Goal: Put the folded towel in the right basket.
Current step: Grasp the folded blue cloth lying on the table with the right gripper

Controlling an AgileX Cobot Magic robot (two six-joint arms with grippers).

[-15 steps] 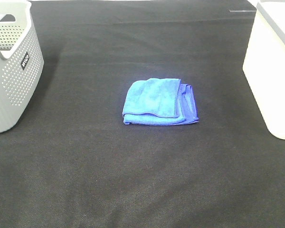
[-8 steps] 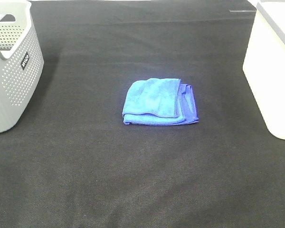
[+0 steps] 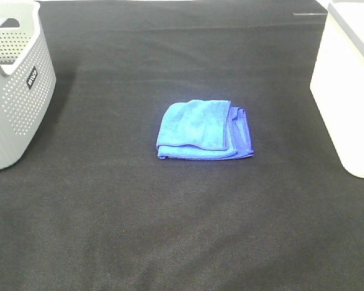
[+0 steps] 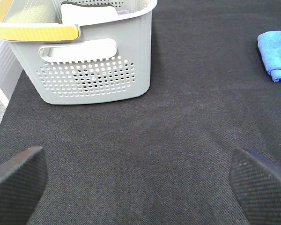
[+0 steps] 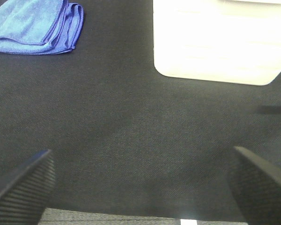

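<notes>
The folded blue towel [image 3: 203, 130] lies flat in the middle of the black table; it also shows in the left wrist view [image 4: 276, 54] and the right wrist view [image 5: 35, 26]. The right basket [image 3: 349, 91] is white and stands at the table's right edge; the right wrist view shows its wall [image 5: 220, 42]. Neither gripper shows in the high view. My left gripper [image 4: 138, 183] is open and empty over bare cloth. My right gripper [image 5: 143, 185] is open and empty near the table's front edge, short of the towel and the basket.
A grey perforated basket [image 3: 12, 85] stands at the left edge; in the left wrist view [image 4: 93, 61] it has a yellow-trimmed rim and something white inside. The black cloth [image 3: 182, 230] covers the table. The table's front edge shows in the right wrist view [image 5: 131, 215].
</notes>
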